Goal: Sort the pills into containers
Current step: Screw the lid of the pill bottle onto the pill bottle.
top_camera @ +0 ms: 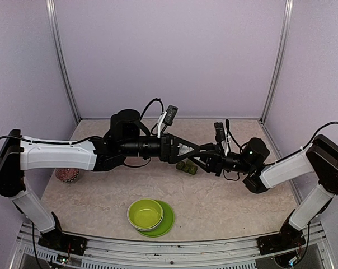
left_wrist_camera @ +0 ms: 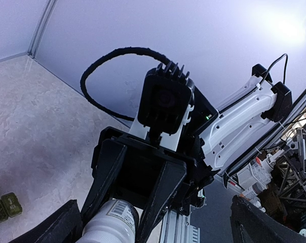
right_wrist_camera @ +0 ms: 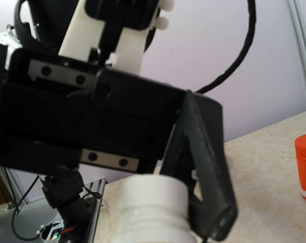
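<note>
Lilac walls enclose the marbled table [top_camera: 102,196], where the dark green containers [top_camera: 186,167] lie near the middle. Just above them both my arms stretch inward, nearly level, meeting head-on. My right fingers [left_wrist_camera: 162,195] pinch a white bottle [left_wrist_camera: 110,225]; my left fingers [left_wrist_camera: 62,225] stand wide around its cap. Nearer me than the containers sits the lime bowl [top_camera: 145,213]; far left of them, an orange-red bottle [top_camera: 67,175].

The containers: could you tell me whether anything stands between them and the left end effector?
Yes: a white bottle, gripped by the right end effector, sits between the left end effector's open fingers. Nothing else visible blocks its way to the containers.
</note>
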Robot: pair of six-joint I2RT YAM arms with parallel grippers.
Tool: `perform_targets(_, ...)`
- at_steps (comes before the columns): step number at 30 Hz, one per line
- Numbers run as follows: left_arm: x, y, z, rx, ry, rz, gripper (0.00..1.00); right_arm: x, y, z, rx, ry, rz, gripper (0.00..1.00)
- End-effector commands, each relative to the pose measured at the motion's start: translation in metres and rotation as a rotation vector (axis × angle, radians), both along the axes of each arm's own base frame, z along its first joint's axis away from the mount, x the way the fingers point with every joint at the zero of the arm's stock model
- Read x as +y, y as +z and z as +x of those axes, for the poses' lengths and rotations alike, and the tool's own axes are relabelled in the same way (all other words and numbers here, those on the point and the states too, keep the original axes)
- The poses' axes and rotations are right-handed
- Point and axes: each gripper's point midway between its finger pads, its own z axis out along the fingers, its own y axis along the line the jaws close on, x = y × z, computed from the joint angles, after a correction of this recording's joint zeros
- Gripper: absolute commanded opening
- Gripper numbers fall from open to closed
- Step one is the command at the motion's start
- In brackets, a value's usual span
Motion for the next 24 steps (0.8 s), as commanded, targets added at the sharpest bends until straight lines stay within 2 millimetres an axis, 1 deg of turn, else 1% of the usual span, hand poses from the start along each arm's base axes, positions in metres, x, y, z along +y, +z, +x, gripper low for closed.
perform_targets(1, -0.006, 0.017, -0.010, -0.040, -0.050, -0.041, 0.99, 0.007, 0.002, -0.001, 0.002, 0.012, 0.012, 0.17)
perform_targets(12, -0.007, 0.019, -0.011, -0.043, -0.054, -0.051, 0.99, 0.010, 0.001, -0.003, 0.006, 0.030, 0.018, 0.17)
perform_targets(19, -0.006, 0.020, -0.010, -0.052, -0.047, -0.057, 0.99, 0.017, -0.002, -0.006, 0.012, 0.065, 0.015, 0.17)
perform_targets(24, 0.002, 0.022, -0.006, -0.070, -0.004, -0.053, 0.99, 0.014, 0.006, -0.013, -0.019, 0.071, 0.028, 0.17)
